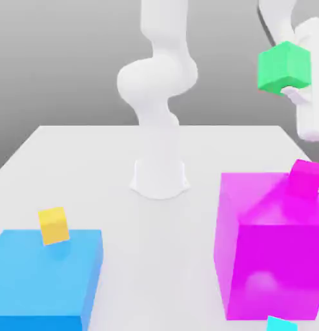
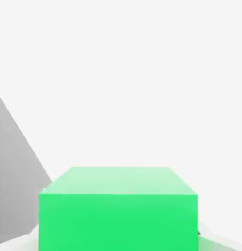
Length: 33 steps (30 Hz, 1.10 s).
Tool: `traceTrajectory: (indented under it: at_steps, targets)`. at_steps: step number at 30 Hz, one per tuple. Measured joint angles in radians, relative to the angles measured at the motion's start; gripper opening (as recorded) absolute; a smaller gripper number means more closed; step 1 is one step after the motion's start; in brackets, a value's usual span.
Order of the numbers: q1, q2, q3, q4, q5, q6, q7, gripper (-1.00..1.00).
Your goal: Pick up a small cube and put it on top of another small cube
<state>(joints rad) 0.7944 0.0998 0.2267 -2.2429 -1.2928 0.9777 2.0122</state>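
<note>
The small green cube (image 1: 285,66) hangs high in the air at the exterior view's upper right, with my gripper (image 1: 293,92) shut on it. In the hand view the green cube (image 2: 118,208) sits close in front of the camera, above the white table. The small cyan cube (image 1: 280,323) peeks in at the exterior view's lower edge, in front of the big magenta block and far below the held cube.
A big magenta block (image 1: 268,249) stands at the exterior view's right with a small pink cube (image 1: 307,178) on its far corner. A big blue block (image 1: 46,278) lies at the left with a small yellow cube (image 1: 53,225) on it. The arm's base (image 1: 160,174) stands mid-table.
</note>
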Motion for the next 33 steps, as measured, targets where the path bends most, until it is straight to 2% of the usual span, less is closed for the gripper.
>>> traceTrajectory:
  at_steps: [29,33]
  targets:
    - [-0.349,0.055,-0.089,0.543,0.350,1.021,-1.250,-1.00]
    - [-0.369,0.093,-0.094,0.547,0.360,1.067,-1.419,-1.00]
